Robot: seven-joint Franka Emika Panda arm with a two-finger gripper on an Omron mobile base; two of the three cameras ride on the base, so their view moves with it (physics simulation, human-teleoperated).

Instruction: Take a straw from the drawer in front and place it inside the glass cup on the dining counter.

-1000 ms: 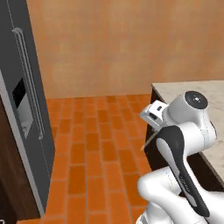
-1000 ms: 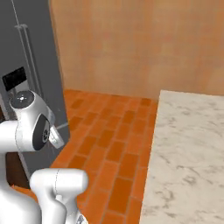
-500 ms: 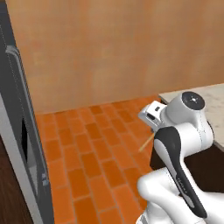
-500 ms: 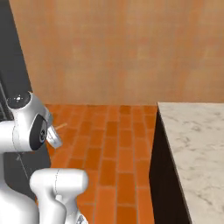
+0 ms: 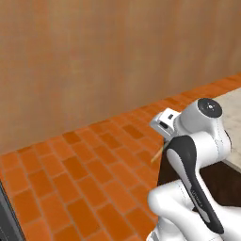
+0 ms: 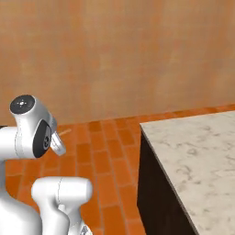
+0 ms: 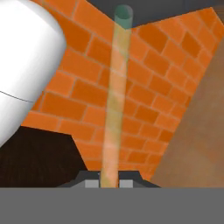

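The straw [image 7: 116, 100] is a thin pale tan stick that runs from between my fingertips up the middle of the hand view. My gripper [image 7: 109, 181] is shut on its lower end. The straw's tip [image 5: 156, 156] pokes out beside my white arm in the left base view, and a short length of the straw [image 6: 64, 132] shows next to the hand in the right base view. The dining counter [image 6: 193, 147], beige marbled stone on a dark base, lies at the right, and a corner of the counter [image 5: 234, 101] shows at the right edge. The glass cup and the drawer are out of view.
Orange brick floor [image 5: 84, 179] spreads ahead up to a plain tan wall [image 6: 114, 55]. A sliver of a dark appliance [image 5: 5, 212] sits at the lower left. The counter's dark wood side [image 6: 156, 193] drops to the floor just right of my arm.
The whole picture has slid as the base turned. The dark refrigerator has passed out at the left and the wall now faces me. The straw stays in my grip.
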